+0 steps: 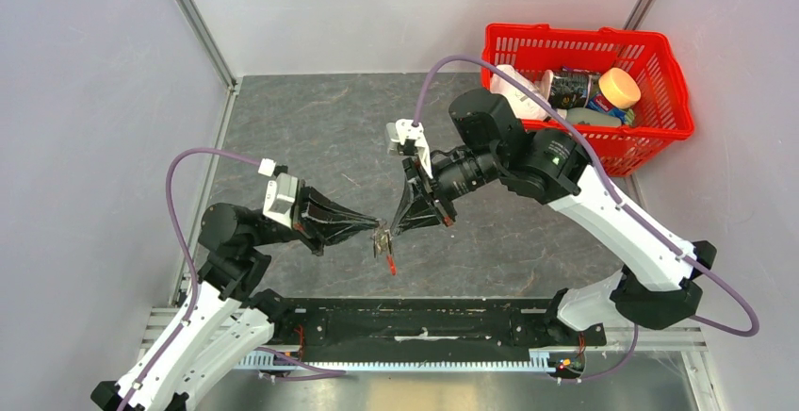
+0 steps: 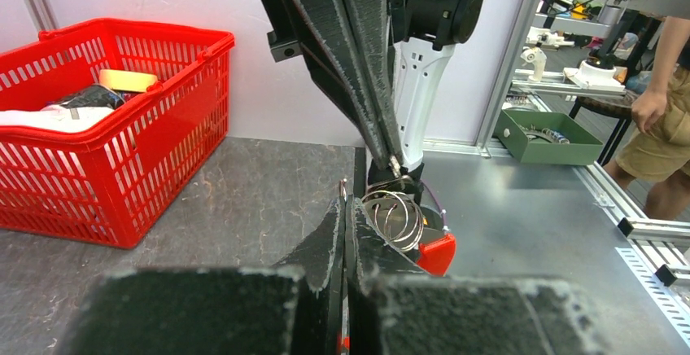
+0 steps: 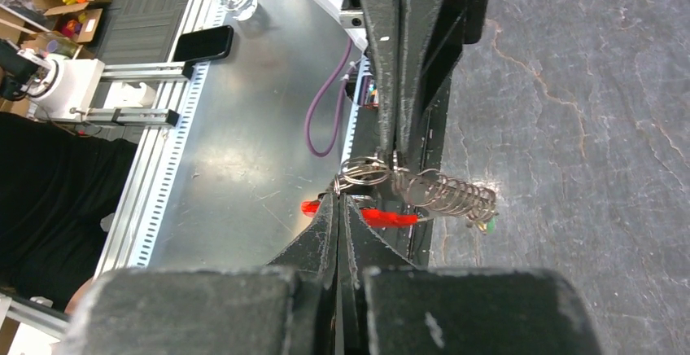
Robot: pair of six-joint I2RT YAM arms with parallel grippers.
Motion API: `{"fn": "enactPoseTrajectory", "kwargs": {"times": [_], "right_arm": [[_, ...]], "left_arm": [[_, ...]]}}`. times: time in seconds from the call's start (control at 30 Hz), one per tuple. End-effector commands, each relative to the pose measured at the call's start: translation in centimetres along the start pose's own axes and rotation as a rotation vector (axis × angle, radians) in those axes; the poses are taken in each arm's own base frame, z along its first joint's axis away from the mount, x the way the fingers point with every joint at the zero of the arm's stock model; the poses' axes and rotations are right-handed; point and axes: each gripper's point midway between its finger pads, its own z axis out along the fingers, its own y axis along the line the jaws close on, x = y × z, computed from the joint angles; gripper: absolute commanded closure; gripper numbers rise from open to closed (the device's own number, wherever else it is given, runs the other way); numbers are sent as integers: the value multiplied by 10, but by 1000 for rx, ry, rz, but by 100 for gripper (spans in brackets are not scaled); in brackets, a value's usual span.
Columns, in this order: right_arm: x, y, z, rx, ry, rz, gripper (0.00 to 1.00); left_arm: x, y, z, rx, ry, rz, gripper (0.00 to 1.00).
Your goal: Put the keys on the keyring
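Though thin, coiled wire keyring (image 3: 443, 192)

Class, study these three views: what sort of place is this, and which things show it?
Most likely a robotics lab test cell: a left arm and right arm bolted at a table's edge, white panel walls on aluminium framing, and beyond them a green parts tray and a person standing.

The keyring (image 1: 382, 241) sits between the left gripper (image 1: 374, 225) and right gripper (image 1: 395, 232)
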Motion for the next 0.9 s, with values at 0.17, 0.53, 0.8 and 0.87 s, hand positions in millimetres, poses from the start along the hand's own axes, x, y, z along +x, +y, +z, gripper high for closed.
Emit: {"fn": "enactPoseTrajectory", "kwargs": {"times": [0.17,0.53,0.8,0.87], "right_arm": [[-20,-13,-4,93,-34,-51,100],[-21,-19,-1,106,-27,-43,100],[-17,-20,-1,111,-21,-38,100],[-17,-20,-2,114,-21,-40,100]], "left_arm": [[-14,-6,-1,13,-30,70,98],[-16,-11,-3,26,-34,83,98],[-17,-12,-3,28,-41,86,98],[-18,-12,-3,28,-44,87,98]]}}
